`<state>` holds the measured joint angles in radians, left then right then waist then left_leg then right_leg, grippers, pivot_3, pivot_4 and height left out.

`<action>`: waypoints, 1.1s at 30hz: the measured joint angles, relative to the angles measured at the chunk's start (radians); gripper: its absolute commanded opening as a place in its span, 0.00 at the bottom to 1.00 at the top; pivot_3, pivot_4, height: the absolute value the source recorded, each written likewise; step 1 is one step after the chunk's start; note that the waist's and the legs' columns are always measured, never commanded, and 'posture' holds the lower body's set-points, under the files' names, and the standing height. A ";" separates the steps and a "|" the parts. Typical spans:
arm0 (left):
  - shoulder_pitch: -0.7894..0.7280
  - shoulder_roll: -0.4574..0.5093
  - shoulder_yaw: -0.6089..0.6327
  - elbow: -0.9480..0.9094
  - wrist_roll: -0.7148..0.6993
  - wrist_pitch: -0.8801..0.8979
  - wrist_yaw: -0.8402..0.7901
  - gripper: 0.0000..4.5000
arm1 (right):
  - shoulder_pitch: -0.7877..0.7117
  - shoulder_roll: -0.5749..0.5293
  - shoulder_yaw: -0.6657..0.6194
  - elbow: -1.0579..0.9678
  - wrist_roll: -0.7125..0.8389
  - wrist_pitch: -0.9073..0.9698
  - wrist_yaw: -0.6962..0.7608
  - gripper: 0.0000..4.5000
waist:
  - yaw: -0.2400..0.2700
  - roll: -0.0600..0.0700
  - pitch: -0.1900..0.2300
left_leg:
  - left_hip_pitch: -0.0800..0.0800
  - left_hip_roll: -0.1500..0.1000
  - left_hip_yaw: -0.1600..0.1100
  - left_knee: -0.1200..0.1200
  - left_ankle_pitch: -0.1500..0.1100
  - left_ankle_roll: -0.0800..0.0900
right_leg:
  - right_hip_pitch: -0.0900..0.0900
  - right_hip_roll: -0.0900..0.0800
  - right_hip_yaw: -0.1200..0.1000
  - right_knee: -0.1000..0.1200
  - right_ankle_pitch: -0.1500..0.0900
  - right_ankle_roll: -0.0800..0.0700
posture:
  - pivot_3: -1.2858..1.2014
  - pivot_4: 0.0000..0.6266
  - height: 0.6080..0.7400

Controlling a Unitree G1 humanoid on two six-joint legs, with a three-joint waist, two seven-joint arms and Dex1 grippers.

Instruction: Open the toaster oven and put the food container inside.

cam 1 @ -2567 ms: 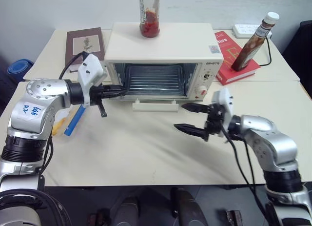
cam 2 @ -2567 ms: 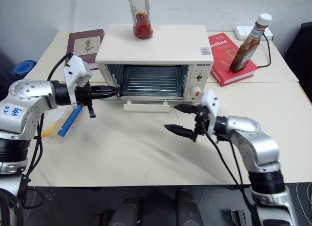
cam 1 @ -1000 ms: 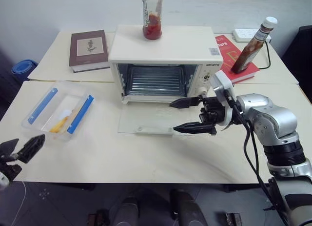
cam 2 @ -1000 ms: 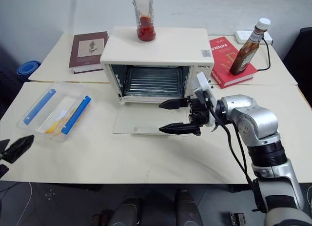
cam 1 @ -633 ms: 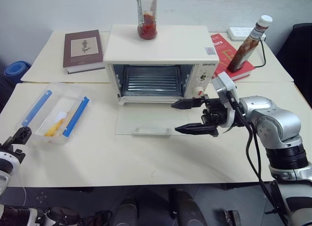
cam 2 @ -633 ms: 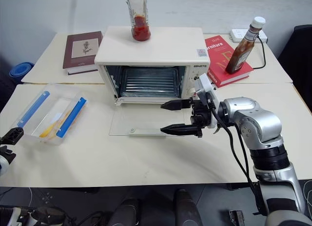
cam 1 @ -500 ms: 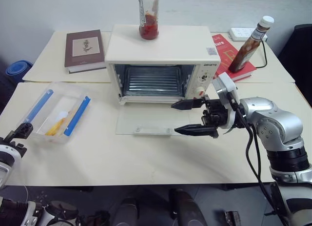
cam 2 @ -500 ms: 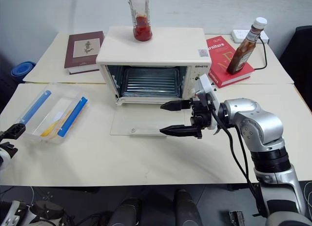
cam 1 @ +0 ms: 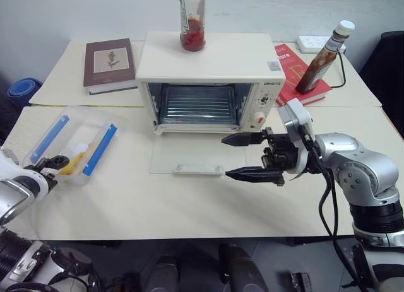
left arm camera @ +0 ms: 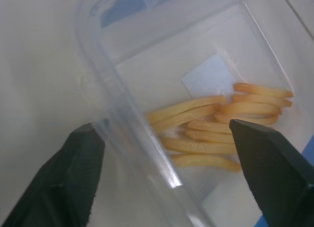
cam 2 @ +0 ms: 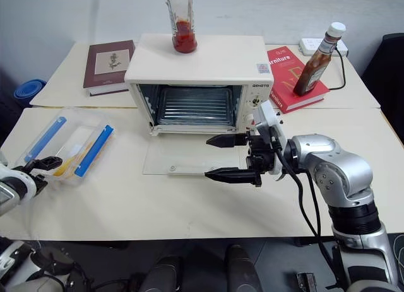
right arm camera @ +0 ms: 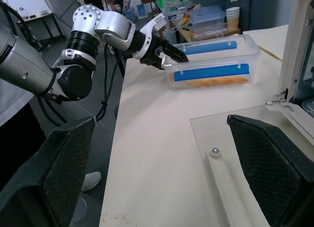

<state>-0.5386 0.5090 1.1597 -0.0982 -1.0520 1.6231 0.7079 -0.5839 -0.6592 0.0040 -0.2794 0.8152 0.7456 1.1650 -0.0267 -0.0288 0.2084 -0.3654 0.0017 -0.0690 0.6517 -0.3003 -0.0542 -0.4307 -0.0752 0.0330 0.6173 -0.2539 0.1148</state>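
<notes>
Toaster oven (cam 1: 208, 84) sitting at tabletop (cam 1: 189, 204) centre, glass door (cam 1: 189, 154) lying flat open, wire rack showing. Sauce jar (cam 1: 192, 21) standing on oven top. Brown book (cam 1: 112, 64) lying back left, red book (cam 1: 295, 68) back right with sauce bottle (cam 1: 325, 49) standing on it. Food container (cam 1: 66, 144) resting left of the door, fries inside. Left claw (left arm camera: 167, 178) straddling container's near end wall, fingers wide, one outside, one over the fries. Right claw (cam 1: 243, 156) hovering wide open over the door's right edge, in front of the oven mouth.
</notes>
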 measured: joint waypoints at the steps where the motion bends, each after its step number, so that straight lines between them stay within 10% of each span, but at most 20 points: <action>1: -0.007 0.000 0.001 0.004 -0.010 0.000 0.021 0.65 | 0.004 0.000 -0.006 -0.002 0.000 0.001 -0.002 1.00 | 0.001 0.000 0.000 | 0.000 0.000 0.000 0.000 0.000 0.000 | 0.000 0.000 0.000 0.000 0.000 0.000 | 0.52 0.24 1.00; 11: -0.057 -0.018 0.043 0.040 -0.045 0.000 0.227 0.03 | 0.008 -0.022 -0.014 -0.029 0.033 0.025 -0.019 1.00 | 0.000 0.000 0.000 | 0.000 0.000 0.000 0.000 0.000 -0.001 | 0.000 0.000 0.000 0.000 0.000 0.000 | 0.52 0.24 1.00; 17: -0.055 0.018 0.015 0.088 -0.078 -0.001 0.248 0.00 | 0.008 -0.039 -0.014 -0.029 0.050 0.039 -0.021 1.00 | 0.001 -0.001 0.000 | -0.001 -0.001 0.000 0.000 0.001 -0.002 | -0.001 -0.001 0.000 -0.001 0.000 0.000 | 0.52 0.24 1.00; 27: 0.128 0.563 -0.430 0.294 -0.378 0.000 -0.043 0.00 | 0.057 -0.077 -0.050 -0.032 0.017 -0.002 -0.032 1.00 | 0.004 -0.002 0.000 | -0.006 -0.001 0.001 -0.003 0.002 -0.003 | -0.009 -0.002 0.000 0.000 -0.001 -0.002 | 0.52 0.24 1.00; 33: 0.009 0.724 -0.716 0.297 -0.590 -0.006 -0.191 0.00 | 0.147 -0.118 -0.143 -0.063 0.031 0.003 -0.070 1.00 | 0.012 -0.001 0.000 | -0.006 -0.002 0.002 -0.004 0.002 -0.003 | -0.009 -0.003 0.001 -0.001 -0.001 -0.002 | 0.52 0.24 1.00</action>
<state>-0.5293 1.2328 0.4441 0.1984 -1.6416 1.6169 0.5173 -0.4365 -0.7768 -0.1392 -0.3425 0.8466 0.7481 1.0954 -0.0147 -0.0301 0.2087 -0.3715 -0.0002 -0.0672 0.6474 -0.2987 -0.0570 -0.4393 -0.0782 0.0337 0.6166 -0.2551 0.1127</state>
